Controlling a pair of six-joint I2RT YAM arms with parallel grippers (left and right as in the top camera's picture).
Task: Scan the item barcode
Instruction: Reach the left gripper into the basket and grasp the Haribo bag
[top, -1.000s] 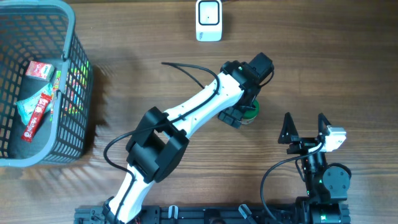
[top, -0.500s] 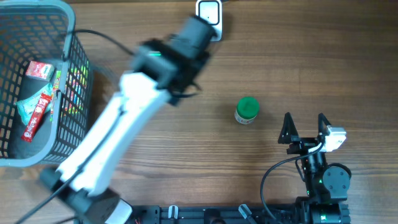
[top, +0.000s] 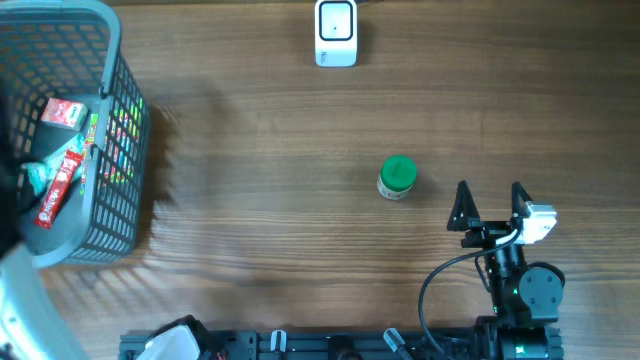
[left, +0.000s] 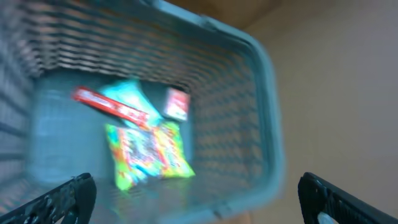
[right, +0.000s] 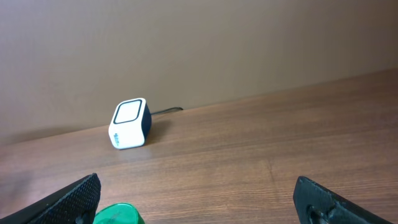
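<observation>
I see the green-cap jar (top: 397, 178) sitting on the desk (top: 250, 150), nearer the arm bases than the scanner (top: 336, 32), well apart from it. R pincer (top: 490, 205) sits farther from the scanner, beyond the jar, released and empty. L pincer (left: 193, 186) is also released, above the basket (top: 125, 150) w/ snack packs (left: 149, 149), far left of the scanner.

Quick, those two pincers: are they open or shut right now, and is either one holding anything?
Left pincer: open, holding nothing.
Right pincer: open, holding nothing.
</observation>
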